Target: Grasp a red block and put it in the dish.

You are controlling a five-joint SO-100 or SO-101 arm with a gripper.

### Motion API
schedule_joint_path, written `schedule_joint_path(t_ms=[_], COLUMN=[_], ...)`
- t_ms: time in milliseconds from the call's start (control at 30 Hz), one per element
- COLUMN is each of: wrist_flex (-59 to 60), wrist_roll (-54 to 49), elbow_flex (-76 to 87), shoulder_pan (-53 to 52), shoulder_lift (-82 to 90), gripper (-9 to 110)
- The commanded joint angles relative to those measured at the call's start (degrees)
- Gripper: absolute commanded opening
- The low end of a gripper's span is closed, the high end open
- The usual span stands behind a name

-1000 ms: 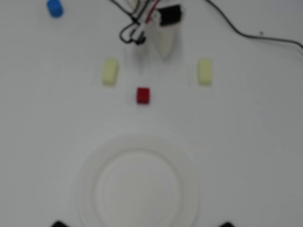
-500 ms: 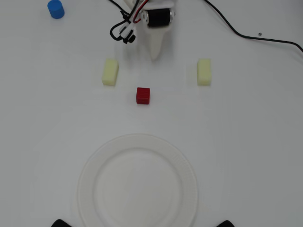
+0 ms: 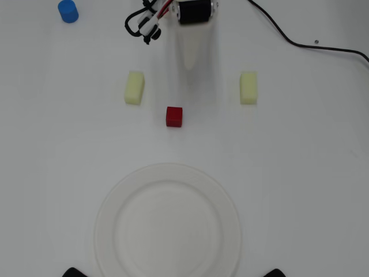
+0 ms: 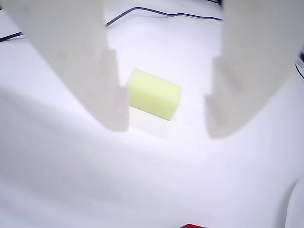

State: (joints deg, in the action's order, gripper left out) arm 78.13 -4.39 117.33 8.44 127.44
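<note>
end effector (image 4: 164,118): seen from the wrist view with both white fingers (image 4: 85,61) spread wide; nothing is held, a yellow block lies between them.
arm (image 3: 193,11): seen in the overhead view at the middle of the far tabletop edge, black motor and looped wires beside it; the end effector itself is blurred there.
yellow block (image 4: 154,93): framed between the fingers in the wrist view, untouched.
second yellow block (image 3: 134,88): left of the red block in the overhead view, apart from it.
red block (image 3: 174,116): set on the tabletop between arm and dish, clear of both.
dish (image 3: 167,225): placed at the near edge, nothing in it.
blue cylinder (image 3: 68,11): located at the far left corner.
</note>
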Motion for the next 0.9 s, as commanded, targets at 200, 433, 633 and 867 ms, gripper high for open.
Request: schedule_joint_path(t_ms=[200, 433, 633, 867], wrist_flex=[-3.1, -13.1, -19.4, -22.5], wrist_roll=[1.9, 2.7, 0.1, -3.0], elbow_flex=[-16.4, -10.2, -7.2, -7.4], shoulder_pan=[0.4, -0.4, -2.2, -6.7], shoulder_lift=[-27.6, -34.9, -36.2, -39.3], gripper=[33, 32, 31, 30])
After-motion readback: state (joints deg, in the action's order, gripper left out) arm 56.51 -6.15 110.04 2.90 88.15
